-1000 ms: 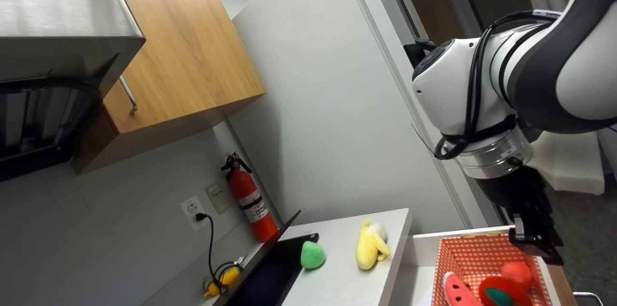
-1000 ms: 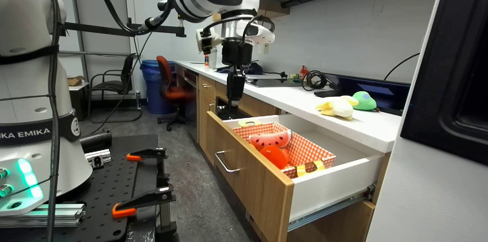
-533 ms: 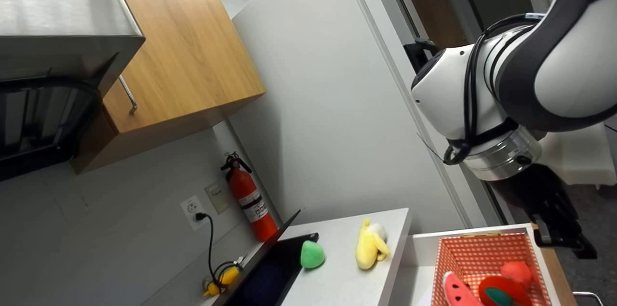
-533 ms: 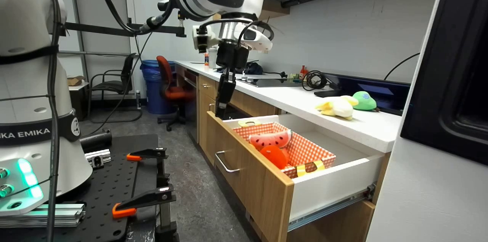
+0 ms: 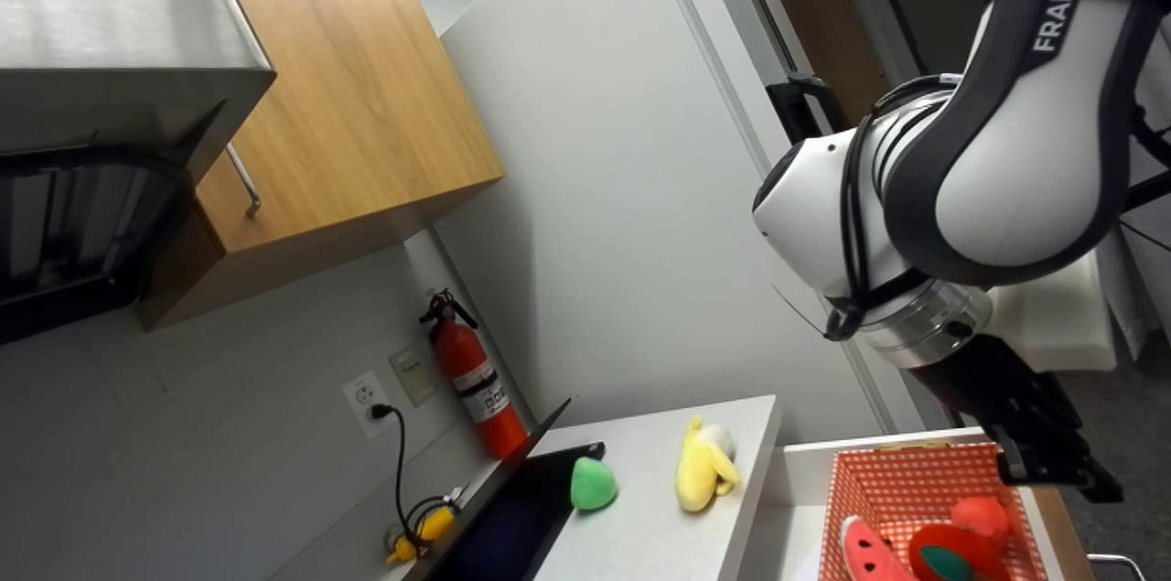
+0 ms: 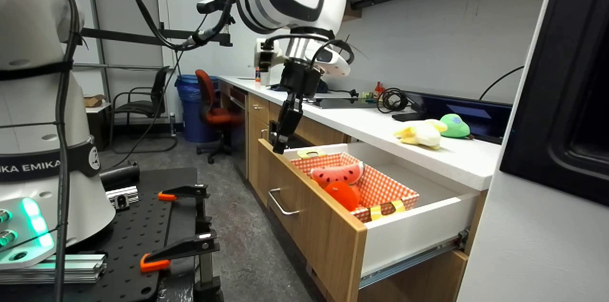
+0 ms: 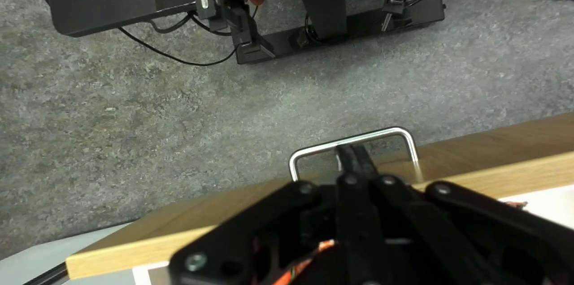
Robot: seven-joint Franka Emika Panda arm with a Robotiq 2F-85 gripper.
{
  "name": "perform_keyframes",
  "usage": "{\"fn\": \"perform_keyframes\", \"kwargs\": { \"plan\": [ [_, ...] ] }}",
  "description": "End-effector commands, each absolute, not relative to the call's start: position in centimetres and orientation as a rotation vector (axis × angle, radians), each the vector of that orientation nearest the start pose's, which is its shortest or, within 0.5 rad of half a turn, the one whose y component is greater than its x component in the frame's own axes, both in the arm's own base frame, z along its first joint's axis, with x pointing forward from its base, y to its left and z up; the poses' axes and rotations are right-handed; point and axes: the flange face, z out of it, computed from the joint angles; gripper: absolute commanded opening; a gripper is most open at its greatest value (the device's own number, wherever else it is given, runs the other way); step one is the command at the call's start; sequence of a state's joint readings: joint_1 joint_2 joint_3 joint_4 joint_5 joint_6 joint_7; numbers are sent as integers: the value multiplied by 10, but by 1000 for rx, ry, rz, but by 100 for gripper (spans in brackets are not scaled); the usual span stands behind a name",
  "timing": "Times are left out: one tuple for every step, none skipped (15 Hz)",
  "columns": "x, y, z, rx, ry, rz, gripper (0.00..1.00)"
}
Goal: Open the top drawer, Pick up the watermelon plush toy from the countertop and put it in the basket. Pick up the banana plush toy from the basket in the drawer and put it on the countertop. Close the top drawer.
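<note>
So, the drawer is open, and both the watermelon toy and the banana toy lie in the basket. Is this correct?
Not quite: the banana toy lies on the countertop, not in the basket, as both exterior views show. The drawer is open, and the watermelon toy lies in the basket, as you say.

Basket [image 5: 919,474] was red-and-white checked, watermelon toy [image 6: 337,175] pinkish with dark dots, banana toy [image 5: 697,477] mostly yellow, desk [image 5: 645,517] white, drawer front [image 6: 313,214] kinda tan.
</note>
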State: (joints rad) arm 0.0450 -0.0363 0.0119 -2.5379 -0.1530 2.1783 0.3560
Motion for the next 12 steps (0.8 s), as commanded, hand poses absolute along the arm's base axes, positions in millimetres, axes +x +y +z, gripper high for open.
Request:
{"fn": "perform_keyframes", "kwargs": {
  "plan": [
    [432, 16, 250, -3232, 315, 578, 0],
    [431, 15, 247, -3226, 320, 596, 0],
    [428, 15, 246, -3224, 325, 609, 0],
    [425, 14, 244, -3221, 328, 623, 0],
    [422, 13, 243, -3217, 333, 637, 0],
    [418, 12, 242, -3213, 340, 654, 0],
    [416, 11, 240, -3211, 344, 671, 0],
    [416, 10, 238, -3210, 349, 684, 0],
    [417, 10, 236, -3211, 352, 690, 0],
    [420, 9, 234, -3214, 351, 684, 0],
    [422, 9, 233, -3217, 355, 683, 0],
    [426, 9, 232, -3221, 354, 676, 0]
  ]
}}
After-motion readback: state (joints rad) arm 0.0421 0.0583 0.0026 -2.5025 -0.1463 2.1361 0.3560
